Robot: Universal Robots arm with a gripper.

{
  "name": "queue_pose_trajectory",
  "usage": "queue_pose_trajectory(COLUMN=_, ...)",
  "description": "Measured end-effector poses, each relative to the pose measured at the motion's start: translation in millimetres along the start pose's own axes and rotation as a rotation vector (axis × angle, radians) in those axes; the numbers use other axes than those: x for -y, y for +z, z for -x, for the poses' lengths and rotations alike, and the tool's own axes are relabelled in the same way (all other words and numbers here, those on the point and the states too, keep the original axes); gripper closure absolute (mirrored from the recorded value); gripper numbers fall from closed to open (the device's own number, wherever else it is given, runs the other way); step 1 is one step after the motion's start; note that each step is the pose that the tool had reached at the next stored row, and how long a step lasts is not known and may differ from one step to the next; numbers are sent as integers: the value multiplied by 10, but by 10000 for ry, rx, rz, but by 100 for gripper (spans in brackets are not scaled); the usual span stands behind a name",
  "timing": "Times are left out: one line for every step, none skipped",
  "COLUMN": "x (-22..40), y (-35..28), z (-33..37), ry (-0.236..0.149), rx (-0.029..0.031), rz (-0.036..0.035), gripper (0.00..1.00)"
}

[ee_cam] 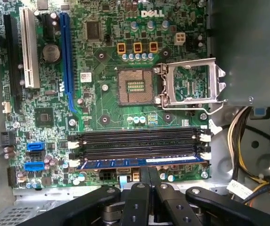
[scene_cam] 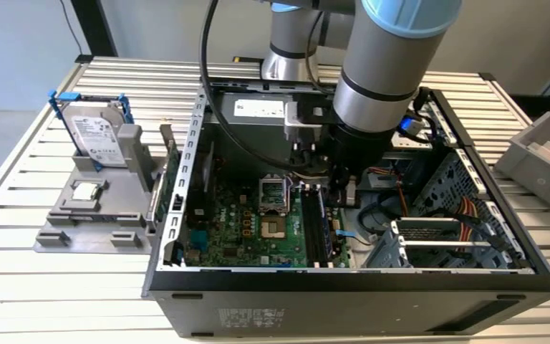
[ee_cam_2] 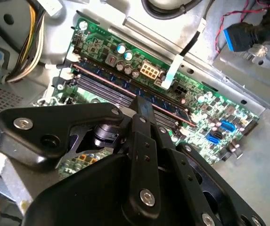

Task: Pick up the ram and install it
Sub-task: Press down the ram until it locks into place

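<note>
— Starting from the exterior view's left?

— Yes. Slatted tabletop (scene_cam: pixel 26 287), then a grey stand (scene_cam: pixel 84 215) with a hard drive (scene_cam: pixel 95 132) propped upright in it. Just beside that, a green card (scene_cam: pixel 171 188) on edge against the open computer case (scene_cam: pixel 351 301).

— And inside the case?

— Green motherboard (scene_cam: pixel 241 229) flat on the bottom, processor socket (scene_cam: pixel 273 193) with its lid up. Further right, the row of memory slots, then yellow and red cables (scene_cam: pixel 447 215). Well off at the right, a grey bin (scene_cam: pixel 543 154).

— Where is the ram?

— Standing on edge in the slot nearest the tool: the ram (ee_cam: pixel 139 162), a dark blue strip between white end clips (ee_cam: pixel 205 156). Other slots look bare.

— State of the tool?

— Narrow. In the first wrist view the tool (ee_cam: pixel 150 172) shows both fingers pressed together with nothing between them, tips right at the top edge of the stick near its middle. Looks like pressing rather than holding.

— Fully seated?

— Cannot tell; hard to judge whether the clips are snapped in.

— Likely trouble from here?

— Pushing at one spot only, so possibly one end down and the other left high. Also a slip: closed tips on so thin an edge, easy to slide off onto the neighbouring slot or the small parts beside it. And with the notch not lined up, hard pressing risks bending the board or cracking the stick.
</note>
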State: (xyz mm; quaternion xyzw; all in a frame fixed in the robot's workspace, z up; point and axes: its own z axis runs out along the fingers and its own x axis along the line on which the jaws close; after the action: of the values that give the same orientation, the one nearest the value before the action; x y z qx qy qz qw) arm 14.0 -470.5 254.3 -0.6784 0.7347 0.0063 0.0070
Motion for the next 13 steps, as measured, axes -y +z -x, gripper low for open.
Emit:
queue_pose_trajectory(x=0, y=0, z=0, ry=-2, rx=0, rz=0, gripper=100)
queue_pose_trajectory(x=0, y=2, z=0, ry=-3, rx=0, rz=0, gripper=100)
queue_pose_trajectory(x=-3, y=10, z=0, ry=-3, rx=6, rz=-1, gripper=100)
queue_pose_trajectory(x=-8, y=19, z=-1, ry=-4, rx=4, rz=-1, gripper=100)
queue_pose_trajectory(x=-12, y=29, z=-2, ry=-3, rx=0, rz=0, gripper=100)
queue_pose_trajectory(x=-13, y=36, z=-8, ry=-3, rx=-1, rz=0, gripper=100)
queue_pose_trajectory(x=-12, y=48, z=-19, ry=-3, rx=-1, rz=1, gripper=100)
queue_pose_trajectory(x=-12, y=67, z=-27, ry=-2, rx=1, rz=2, gripper=100)
queue_pose_trajectory(x=-12, y=85, z=-31, ry=-2, rx=1, rz=2, gripper=100)
queue_pose_trajectory(x=-12, y=104, z=-33, ry=-1, rx=1, rz=2, gripper=100)
queue_pose_trajectory(x=-12, y=121, z=-35, ry=-3, rx=0, rz=3, gripper=100)
queue_pose_trajectory(x=-11, y=140, z=-36, ry=-4, rx=1, rz=3, gripper=100)
queue_pose_trajectory(x=-11, y=157, z=-36, ry=-4, rx=0, rz=3, gripper=100)
